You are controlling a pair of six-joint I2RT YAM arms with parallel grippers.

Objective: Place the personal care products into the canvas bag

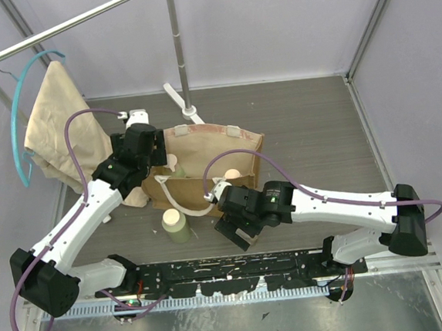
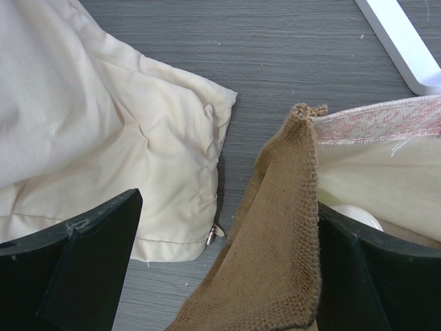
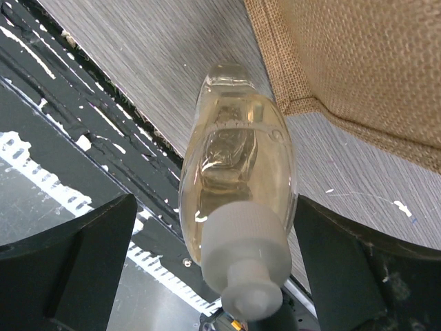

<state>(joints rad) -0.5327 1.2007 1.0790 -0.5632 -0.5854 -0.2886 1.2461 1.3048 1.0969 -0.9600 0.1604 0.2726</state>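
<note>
The canvas bag (image 1: 220, 154) stands open at mid-table. A cream bottle with a round cap (image 1: 232, 174) and a pale green bottle (image 1: 174, 164) lie inside it. Another pale green bottle (image 1: 175, 225) stands on the table in front of the bag. My left gripper (image 1: 156, 152) is open at the bag's left rim; the bag's burlap corner (image 2: 289, 227) rests against its right finger, and the round cap (image 2: 355, 214) shows behind it. My right gripper (image 3: 215, 200) is open, straddling the clear amber bottle (image 3: 234, 158), cap toward the camera. That bottle is hidden in the top view.
A limp beige cloth (image 1: 63, 125) on a teal hanger (image 1: 21, 113) lies left of the bag, also in the left wrist view (image 2: 103, 138). A rack pole (image 1: 179, 53) with a white foot (image 2: 406, 48) stands behind. The black rail (image 3: 83, 103) marks the table's near edge.
</note>
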